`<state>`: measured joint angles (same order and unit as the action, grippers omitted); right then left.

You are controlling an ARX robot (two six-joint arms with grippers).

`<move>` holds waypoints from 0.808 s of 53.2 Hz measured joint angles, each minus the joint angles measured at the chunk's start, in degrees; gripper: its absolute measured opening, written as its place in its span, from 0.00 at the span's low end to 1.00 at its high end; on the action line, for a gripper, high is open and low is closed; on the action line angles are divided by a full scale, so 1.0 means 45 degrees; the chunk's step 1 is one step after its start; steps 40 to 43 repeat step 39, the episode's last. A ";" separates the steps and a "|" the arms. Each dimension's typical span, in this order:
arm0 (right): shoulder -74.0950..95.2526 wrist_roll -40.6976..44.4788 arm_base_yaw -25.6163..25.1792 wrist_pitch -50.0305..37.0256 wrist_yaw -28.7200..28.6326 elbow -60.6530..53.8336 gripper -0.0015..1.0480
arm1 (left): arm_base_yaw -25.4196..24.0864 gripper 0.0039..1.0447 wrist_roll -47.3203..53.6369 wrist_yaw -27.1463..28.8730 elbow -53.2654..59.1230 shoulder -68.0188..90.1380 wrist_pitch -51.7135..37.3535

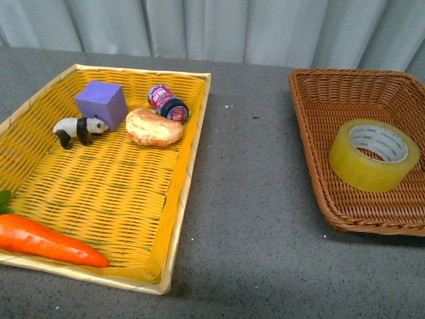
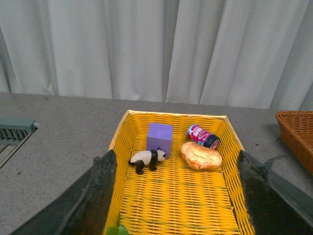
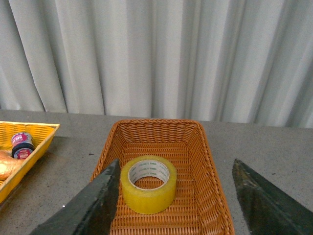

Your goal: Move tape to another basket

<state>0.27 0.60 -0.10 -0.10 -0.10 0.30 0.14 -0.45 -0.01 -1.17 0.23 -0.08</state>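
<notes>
Carrot lay nearest the cam, lower left of the front view, w/ its tip on the floor of the yellow basket. Further up in that basket sat a toy panda, purple block, bread roll and a small can on its side, all bunched toward the upper end, leaving the middle bare.

Tape lay flat, hole up, in the brown basket at right of frame, close against its left wall. Lying flat like that, it was prob. easiest to take w/ one finger thru the core.

Neither arm showed in the front view. Right gripper was spread wide, holding nothing, w/ tape off toward its left finger in the wrist view, so it looked not quite lined up for a descent. Left gripper was likewise wide open and empty, framing the yellow basket's contents, seemingly just parked.

Judged by task, tape was where it was meant to go, or had not yet been picked; couldn't tell which.
</notes>
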 joint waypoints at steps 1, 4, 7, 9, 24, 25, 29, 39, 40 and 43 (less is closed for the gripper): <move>-0.0005 0.0000 0.0000 0.0000 0.0000 0.0000 0.71 | 0.0000 0.76 0.0005 0.0000 0.0000 0.0000 0.0000; -0.0005 0.0000 0.0000 0.0000 0.0000 0.0000 0.80 | 0.0000 0.85 0.0005 0.0000 0.0000 0.0000 0.0000; -0.0005 0.0000 0.0000 0.0000 0.0000 0.0000 0.91 | 0.0000 0.95 0.0010 0.0000 0.0000 0.0000 0.0000; -0.0005 -0.0005 0.0000 0.0000 0.0000 0.0000 0.93 | 0.0000 0.94 0.0029 0.0000 0.0000 0.0000 0.0000; -0.0005 -0.0005 0.0000 0.0000 0.0000 0.0000 0.91 | 0.0000 0.94 0.0034 0.0000 0.0000 0.0000 0.0000; -0.0005 -0.0005 0.0000 0.0000 0.0000 0.0000 0.91 | 0.0000 0.94 0.0034 0.0000 0.0000 0.0000 0.0000; -0.0005 -0.0005 0.0000 0.0000 0.0000 0.0000 0.91 | 0.0000 0.94 0.0039 0.0000 0.0000 0.0000 0.0000; -0.0005 -0.0005 0.0000 0.0000 0.0000 0.0000 0.91 | 0.0000 0.94 0.0034 0.0000 0.0000 0.0000 0.0000; -0.0005 -0.0005 0.0000 0.0000 0.0000 0.0000 0.91 | 0.0000 0.94 0.0034 0.0000 0.0000 0.0000 0.0000; -0.0005 -0.0005 0.0000 0.0000 0.0000 0.0000 0.91 | 0.0000 0.94 0.0034 0.0000 0.0000 0.0000 0.0000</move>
